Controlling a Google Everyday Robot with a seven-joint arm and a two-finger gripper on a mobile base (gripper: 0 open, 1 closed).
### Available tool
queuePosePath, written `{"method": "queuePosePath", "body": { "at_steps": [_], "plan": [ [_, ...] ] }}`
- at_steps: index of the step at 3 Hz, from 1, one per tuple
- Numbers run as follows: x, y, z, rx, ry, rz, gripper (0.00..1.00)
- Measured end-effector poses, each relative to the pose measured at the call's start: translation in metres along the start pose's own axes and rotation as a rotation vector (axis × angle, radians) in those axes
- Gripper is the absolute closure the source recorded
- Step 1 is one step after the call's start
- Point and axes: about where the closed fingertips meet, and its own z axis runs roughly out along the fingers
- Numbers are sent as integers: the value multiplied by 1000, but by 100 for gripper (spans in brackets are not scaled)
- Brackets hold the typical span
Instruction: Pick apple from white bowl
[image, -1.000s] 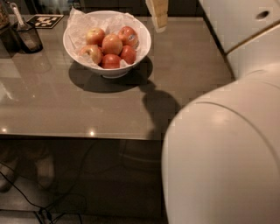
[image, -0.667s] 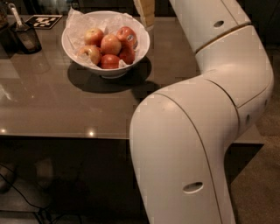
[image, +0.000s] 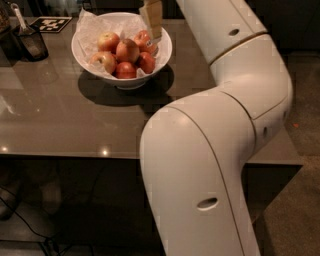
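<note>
Nearest us, the bulky white robot arm blocks the glossy grey table at 3 o'clock. Farther off, the large yellow-orange blushed apple sits mid-way in the wide white paper-lined bowl. The tan pincer hovers at the apple's 2 o'clock; we cannot tell its opening. It risks landing on the redder neighbouring apple instead.

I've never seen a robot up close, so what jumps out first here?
The huge white arm fills the right foreground, bent like an elbow. Beyond it, a white bowl of reddish apples sits on the dark table, with the tan hand hanging over the bowl's right side.
</note>
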Motion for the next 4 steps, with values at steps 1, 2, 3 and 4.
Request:
{"method": "queuePosePath", "body": {
  "at_steps": [1, 2, 3, 4],
  "plan": [
    [-17, 0, 24, -15, -63, 10, 0],
    [-12, 11, 43, -43, -87, 49, 0],
    [-14, 7, 46, -35, -88, 46, 0],
    [-21, 8, 58, -42, -118, 36, 0]
  ]
}}
